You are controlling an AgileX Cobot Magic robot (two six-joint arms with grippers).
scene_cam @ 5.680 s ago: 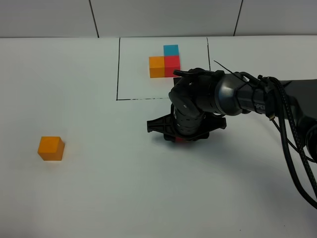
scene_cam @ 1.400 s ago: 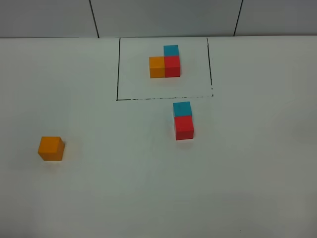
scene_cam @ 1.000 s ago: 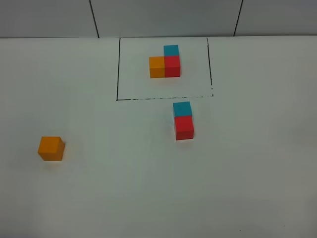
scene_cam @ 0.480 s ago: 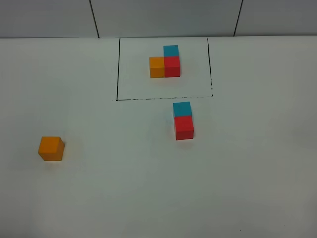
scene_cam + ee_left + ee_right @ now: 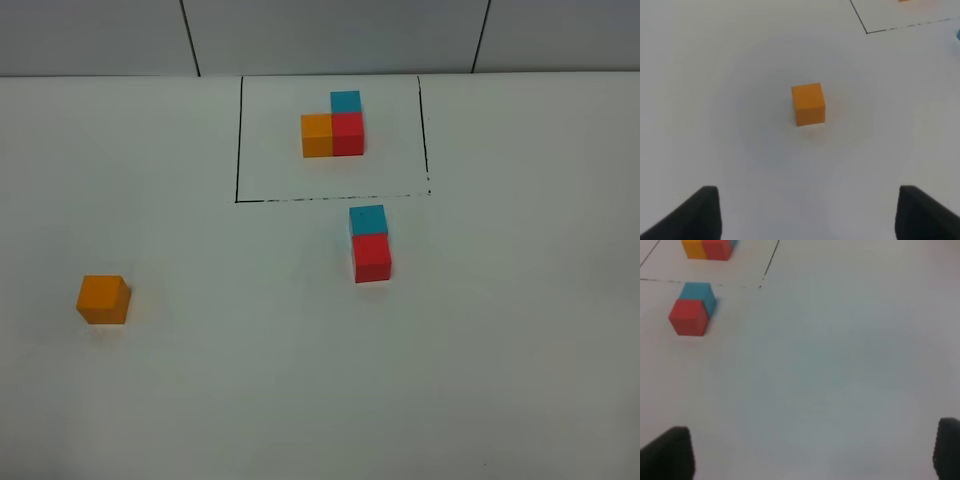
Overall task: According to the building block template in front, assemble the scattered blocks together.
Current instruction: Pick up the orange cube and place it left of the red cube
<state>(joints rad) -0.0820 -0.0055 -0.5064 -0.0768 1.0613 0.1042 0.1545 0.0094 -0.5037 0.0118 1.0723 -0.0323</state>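
Orange is the piece left out: the orange cube (image 5: 103, 299) sits alone far left, well apart from the red cube (image 5: 371, 257) and blue cube (image 5: 368, 219). Those two touch just outside the building block template (image 5: 333, 133), copying its red-blue pair, so orange probably belongs beside red. The left gripper (image 5: 812, 212) faces the orange cube, jaws wide and empty. The right gripper (image 5: 807, 450) is also spread wide and holds nothing.

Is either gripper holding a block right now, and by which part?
Nothing is held. The left gripper and right gripper both stand open and empty; the orange block lies apart, untouched.
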